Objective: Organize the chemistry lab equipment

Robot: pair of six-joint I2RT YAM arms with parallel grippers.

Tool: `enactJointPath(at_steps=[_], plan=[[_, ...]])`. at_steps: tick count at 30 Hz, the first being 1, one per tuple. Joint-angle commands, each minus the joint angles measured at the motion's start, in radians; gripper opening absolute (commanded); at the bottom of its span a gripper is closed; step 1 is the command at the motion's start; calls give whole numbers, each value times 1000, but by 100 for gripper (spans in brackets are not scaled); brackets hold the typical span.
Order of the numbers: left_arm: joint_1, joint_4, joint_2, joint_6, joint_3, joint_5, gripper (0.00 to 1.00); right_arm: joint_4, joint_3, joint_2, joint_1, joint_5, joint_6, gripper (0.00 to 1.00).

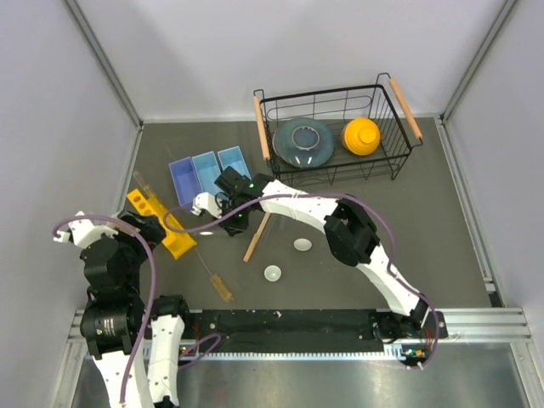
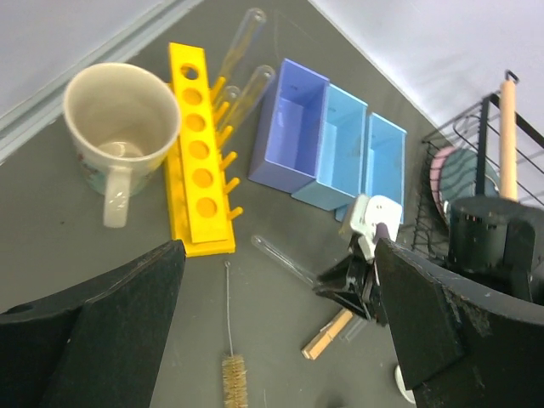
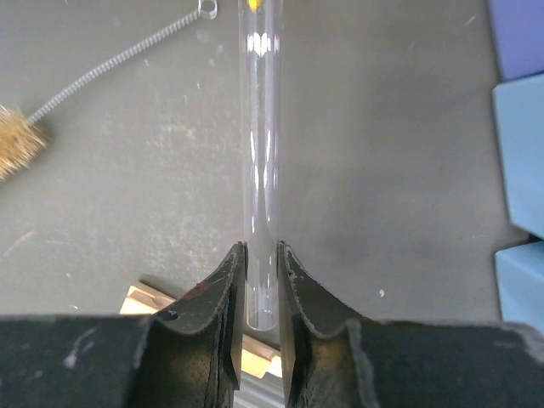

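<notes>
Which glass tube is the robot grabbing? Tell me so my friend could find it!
Find the yellow rack beside the three blue bins. On the grey table close to it lies a clear glass tube, one end pinched in the right gripper. Some other tubes rest on the rack; this one lies flat by itself.

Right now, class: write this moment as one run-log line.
right jaws: shut on tube | left jaws: open, empty | brush, stick: lying loose
</notes>
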Motion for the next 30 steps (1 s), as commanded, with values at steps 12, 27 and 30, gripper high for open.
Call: enactJointPath(at_steps=[12,27,30], plan=[[-8,128,-5,57,41,329,98,33,-65,-249,-75,-317,197,11],[-6,319,53,-195,-140,829,98,77,-280,-516,-124,-421,260,12],[-8,370,59,-247,-193,897,97,97,-323,-562,-124,-427,263,12]])
